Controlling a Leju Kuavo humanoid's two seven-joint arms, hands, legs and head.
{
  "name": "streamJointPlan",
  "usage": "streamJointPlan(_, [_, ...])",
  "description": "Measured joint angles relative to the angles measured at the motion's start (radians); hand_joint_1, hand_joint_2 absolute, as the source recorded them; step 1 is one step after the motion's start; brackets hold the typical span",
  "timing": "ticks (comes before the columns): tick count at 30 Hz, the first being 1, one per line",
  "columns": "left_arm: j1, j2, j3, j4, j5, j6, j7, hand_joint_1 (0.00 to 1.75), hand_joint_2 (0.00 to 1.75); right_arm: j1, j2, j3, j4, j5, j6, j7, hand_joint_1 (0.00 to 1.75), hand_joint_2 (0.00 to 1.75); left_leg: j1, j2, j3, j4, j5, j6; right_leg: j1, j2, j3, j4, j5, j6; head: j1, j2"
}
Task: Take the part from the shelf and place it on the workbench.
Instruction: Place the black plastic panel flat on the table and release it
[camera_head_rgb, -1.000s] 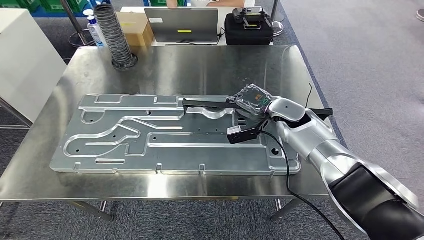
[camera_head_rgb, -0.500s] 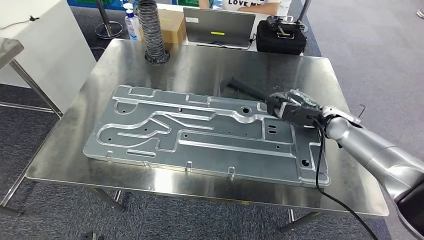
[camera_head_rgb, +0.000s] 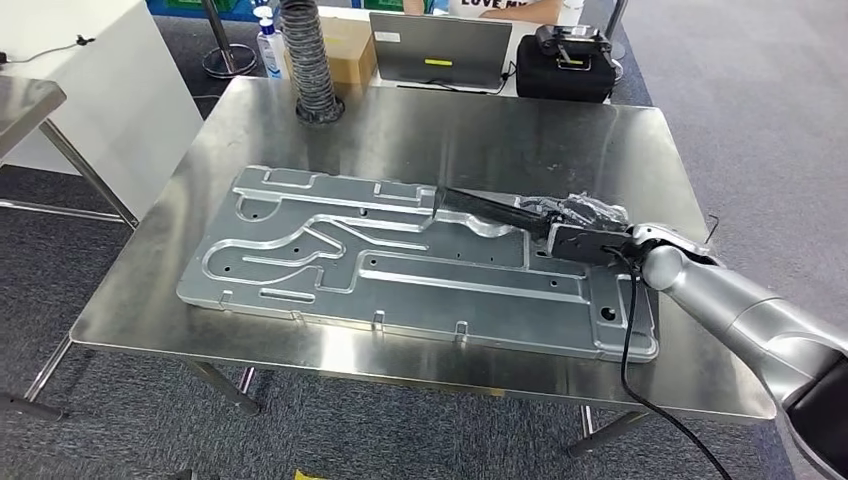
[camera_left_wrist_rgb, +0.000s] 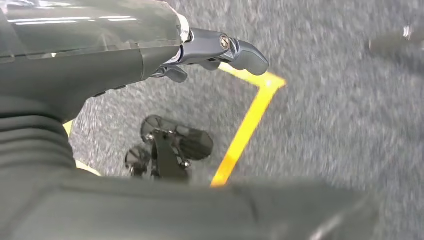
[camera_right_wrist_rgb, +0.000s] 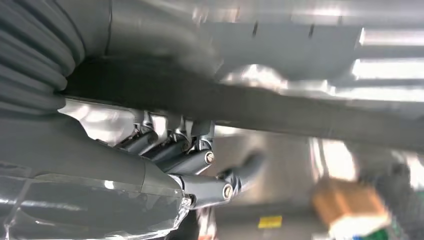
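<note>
Item: dark bar part (camera_head_rgb: 480, 205) in right hand (camera_head_rgb: 580, 228), over workbench (camera_head_rgb: 420, 130), not yet set down.

Detail: R hand's fingers (camera_right_wrist_rgb: 192, 167) curl round one end of the part (camera_right_wrist_rgb: 280, 107); grip reads as closed on it. Part's long axis runs away from R hand toward the bench's middle, free end above the big grooved alu. plate (camera_head_rgb: 300, 260) lying flat on the bench; can't tell if free end touches plate. R arm is the near one and the only one at the bench. L hand (camera_left_wrist_rgb: 215, 50) hangs over grey carpet w/ yellow floor tape (camera_left_wrist_rgb: 245, 127), fingers apart, nothing in it. Judged next: lower along that same axis, then let go. Also on far side: ribbed hose (camera_head_rgb: 305, 55), laptop (camera_head_rgb: 440, 48), black case (camera_head_rgb: 565, 62).
</note>
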Motion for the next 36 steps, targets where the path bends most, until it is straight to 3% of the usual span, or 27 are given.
streamJointPlan(1, [0.0,0.0,0.0,0.0,0.0,0.001,-0.002,0.0,1.31,0.006,0.0,0.006,0.0,0.002,-0.002,0.0,0.0,0.0,0.004,-0.008,0.033,-0.066,0.029,-0.006,-0.005,0.0,-0.003,0.01,-0.006,0.009,0.0,0.0])
streamJointPlan(2, [0.0,-0.001,0.0,0.0,-0.001,0.002,-0.005,0.0,0.87,0.01,0.002,0.011,0.0,0.004,-0.003,0.001,0.0,0.0,0.005,-0.016,0.06,-0.123,0.051,-0.005,-0.007,0.002,-0.007,0.023,-0.013,0.018,0.0,0.0])
streamJointPlan(4, [0.004,-0.002,0.0,0.001,-0.004,0.006,-0.009,0.0,0.0,0.015,0.012,0.017,-0.001,0.009,-0.006,0.002,0.0,0.0,-0.002,-0.031,0.072,-0.162,0.068,0.019,-0.007,0.007,-0.014,0.043,-0.025,0.032,0.0,0.0])
streamJointPlan(6, [0.008,-0.002,-0.001,0.001,-0.01,0.012,-0.009,0.0,0.0,0.016,0.032,0.022,0.0,0.012,-0.01,0.006,0.0,0.0,-0.005,-0.03,0.07,-0.163,0.07,0.049,-0.008,0.007,-0.018,0.045,-0.032,0.039,0.0,0.0])
streamJointPlan(8, [0.007,0.0,-0.002,0.001,-0.018,0.014,-0.006,0.0,0.0,0.016,0.06,0.028,0.004,0.014,-0.013,0.011,0.0,0.0,-0.002,-0.034,0.075,-0.169,0.073,0.064,-0.016,0.021,-0.025,0.064,-0.052,0.042,0.001,0.0])
streamJointPlan(9, [0.004,0.001,-0.004,0.001,-0.02,0.013,-0.004,0.0,0.0,0.016,0.08,0.03,0.009,0.015,-0.015,0.012,0.0,0.0,0.001,-0.036,0.077,-0.172,0.076,0.07,-0.02,0.038,-0.039,0.104,-0.074,0.043,0.001,0.0])
streamJointPlan(11, [0.0,0.001,-0.008,0.001,-0.023,0.012,0.001,0.0,0.0,0.02,0.131,0.034,0.026,0.017,-0.017,0.016,0.0,0.0,0.001,-0.04,0.077,-0.175,0.079,0.075,-0.025,0.079,-0.096,0.247,-0.124,0.04,0.001,0.0])
streamJointPlan(13, [0.002,0.002,-0.01,0.001,-0.023,0.011,0.003,0.0,0.0,0.027,0.187,0.039,0.046,0.022,-0.017,0.021,0.0,0.0,0.0,-0.039,0.08,-0.174,0.077,0.076,-0.025,0.1,-0.157,0.354,-0.138,0.038,0.001,0.0])
streamJointPlan(14, [0.004,0.002,-0.01,0.001,-0.023,0.011,0.004,0.0,0.0,0.031,0.215,0.042,0.053,0.023,-0.017,0.024,0.0,0.0,0.0,-0.038,0.084,-0.173,0.073,0.076,-0.024,0.104,-0.168,0.352,-0.117,0.035,0.001,0.0])
streamJointPlan(15, [0.007,0.002,-0.011,0.001,-0.023,0.011,0.004,0.0,0.0,0.033,0.245,0.043,0.061,0.025,-0.018,0.027,0.0,0.0,-0.001,-0.035,0.09,-0.172,0.069,0.075,-0.022,0.103,-0.163,0.311,-0.079,0.03,0.001,0.0])
streamJointPlan(17, [0.014,0.003,-0.011,0.001,-0.023,0.011,0.004,0.0,0.0,0.029,0.312,0.043,0.076,0.025,-0.02,0.03,0.0,0.0,-0.003,-0.028,0.103,-0.169,0.059,0.068,-0.012,0.076,-0.13,0.182,0.008,0.015,0.001,0.0])
streamJointPlan(18, [0.018,0.003,-0.011,0.001,-0.023,0.011,0.004,0.0,0.0,0.025,0.348,0.042,0.084,0.025,-0.021,0.032,0.0,0.0,-0.005,-0.022,0.106,-0.167,0.054,0.063,-0.006,0.064,-0.114,0.128,0.029,0.007,0.001,0.0])
streamJointPlan(19, [0.021,0.004,-0.011,0.001,-0.023,0.011,0.004,0.0,0.0,0.021,0.385,0.041,0.092,0.026,-0.022,0.033,0.0,0.0,-0.007,-0.013,0.107,-0.166,0.051,0.057,0.0,0.056,-0.105,0.094,0.035,0.003,0.001,0.0])
streamJointPlan(23, [0.028,0.012,-0.011,0.001,-0.023,0.011,0.003,0.0,0.0,0.014,0.495,0.037,0.119,0.024,-0.026,0.034,0.0,0.0,-0.005,0.025,0.102,-0.146,0.029,0.033,0.001,0.092,-0.094,0.054,0.031,-0.004,0.001,0.0])
streamJointPlan(25, [0.027,0.015,-0.011,0.001,-0.023,0.01,0.002,0.0,0.0,0.013,0.511,0.036,0.126,0.021,-0.033,0.033,0.0,0.0,-0.003,0.026,0.063,-0.05,-0.031,0.025,0.0,0.097,-0.086,0.046,0.036,-0.012,0.001,0.0])
streamJointPlan(27, [0.027,0.015,-0.012,0.001,-0.024,0.009,0.002,0.0,0.0,0.014,0.504,0.036,0.131,0.016,-0.046,0.029,0.0,0.0,-0.003,0.025,0.0,0.087,-0.097,0.018,0.005,0.098,-0.085,0.046,0.035,-0.016,0.001,0.0])
streamJointPlan(28, [0.029,0.016,-0.012,0.001,-0.024,0.009,0.002,0.0,0.0,0.014,0.495,0.035,0.132,0.014,-0.057,0.025,0.0,0.0,-0.003,0.025,-0.019,0.127,-0.108,0.016,0.007,0.099,-0.085,0.046,0.035,-0.016,0.001,0.0])
streamJointPlan(29, [0.03,0.016,-0.012,0.001,-0.024,0.009,0.001,0.0,0.0,0.015,0.483,0.034,0.134,0.012,-0.071,0.018,0.0,0.0,-0.002,0.025,-0.019,0.128,-0.099,0.015,0.008,0.099,-0.084,0.048,0.035,-0.016,0.001,0.0])
streamJointPlan(30, [0.03,0.016,-0.012,0.001,-0.024,0.009,0.001,0.0,0.0,0.015,0.469,0.031,0.134,0.01,-0.092,0.009,0.0,0.0,-0.002,0.023,0.003,0.087,-0.073,0.015,0.008,0.1,-0.084,0.049,0.034,-0.015,0.001,0.0])
streamJointPlan(32, [0.029,0.017,-0.012,0.001,-0.024,0.008,-0.001,0.0,0.0,0.013,0.439,0.018,0.133,0.008,-0.143,-0.008,0.0,0.0,0.001,0.003,0.075,-0.056,-0.009,0.016,0.009,0.101,-0.084,0.059,0.028,-0.007,0.001,0.0])
streamJointPlan(34, [0.029,0.017,-0.012,0.001,-0.023,0.007,-0.004,0.0,0.0,0.009,0.41,0.005,0.133,0.008,-0.185,-0.022,0.0,0.0,0.001,-0.017,0.114,-0.141,0.022,0.029,0.01,0.101,-0.085,0.069,0.022,0.004,0.001,0.0])
streamJointPlan(36, [0.032,0.017,-0.012,0.001,-0.019,0.004,-0.009,0.0,0.0,0.007,0.39,-0.011,0.134,0.013,-0.243,-0.044,0.0,0.0,-0.003,-0.018,0.115,-0.15,0.027,0.049,0.01,0.101,-0.086,0.069,0.021,0.014,0.001,0.0])
